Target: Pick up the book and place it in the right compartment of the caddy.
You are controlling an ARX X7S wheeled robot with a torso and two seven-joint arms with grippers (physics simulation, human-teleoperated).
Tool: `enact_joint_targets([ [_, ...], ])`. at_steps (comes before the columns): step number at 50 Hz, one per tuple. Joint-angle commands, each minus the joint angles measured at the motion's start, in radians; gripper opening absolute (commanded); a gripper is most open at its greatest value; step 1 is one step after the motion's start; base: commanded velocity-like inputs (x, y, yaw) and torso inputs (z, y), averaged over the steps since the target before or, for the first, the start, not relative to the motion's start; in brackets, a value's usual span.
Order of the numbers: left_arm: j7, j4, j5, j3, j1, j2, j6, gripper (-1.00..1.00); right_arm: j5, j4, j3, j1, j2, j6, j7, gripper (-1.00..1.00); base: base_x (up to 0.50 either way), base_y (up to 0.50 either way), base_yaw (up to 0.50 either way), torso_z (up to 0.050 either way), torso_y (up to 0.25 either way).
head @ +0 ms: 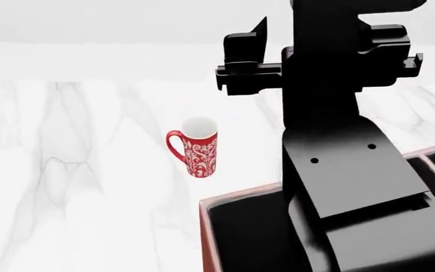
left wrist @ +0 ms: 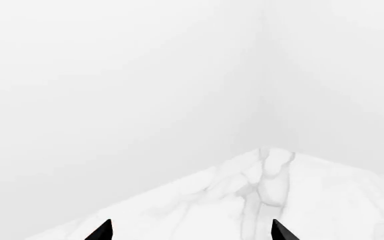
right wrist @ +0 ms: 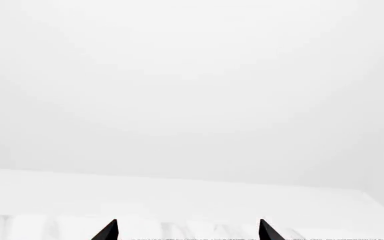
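Caddy sits at the near right of the marble table in the head view, a black arm covering much of it, the mug just beyond its left corner, and no book showing in any view. Left wrist view: left gripper with tips apart over the table corner. Right wrist view: right gripper tips likewise apart, empty, facing a pale wall.

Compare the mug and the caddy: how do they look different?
The mug is red with a white pattern, while the caddy is reddish-brown with a black lining. The mug is small and round, the caddy large and boxy. The mug stands in full view; an arm hides much of the caddy. Both sit on the marble table.
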Motion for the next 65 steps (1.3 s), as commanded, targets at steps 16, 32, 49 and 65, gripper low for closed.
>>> enact_joint_targets([
  [16,0.015,0.003,0.007,-0.013,0.021,0.010,0.035,1.00,0.048,-0.044,0.023,0.013,-0.015,0.044,-0.035,1.00,0.10,0.00,0.00,0.000,0.000],
  [32,0.010,-0.003,0.005,-0.009,0.031,0.010,0.048,1.00,0.132,-0.092,-0.066,0.119,-0.004,0.259,-0.078,1.00,0.03,0.00,0.00,0.000,0.000],
  [49,0.007,-0.004,-0.003,-0.016,0.043,0.013,0.069,1.00,1.125,-0.300,-0.363,0.229,0.123,0.294,-0.021,1.00,0.00,0.00,0.00,0.000,0.000],
  [65,0.005,-0.016,0.000,-0.002,0.046,0.011,0.086,1.00,0.980,-0.545,-0.674,0.117,0.121,0.239,-0.228,1.00,0.00,0.00,0.00,0.000,0.000],
])
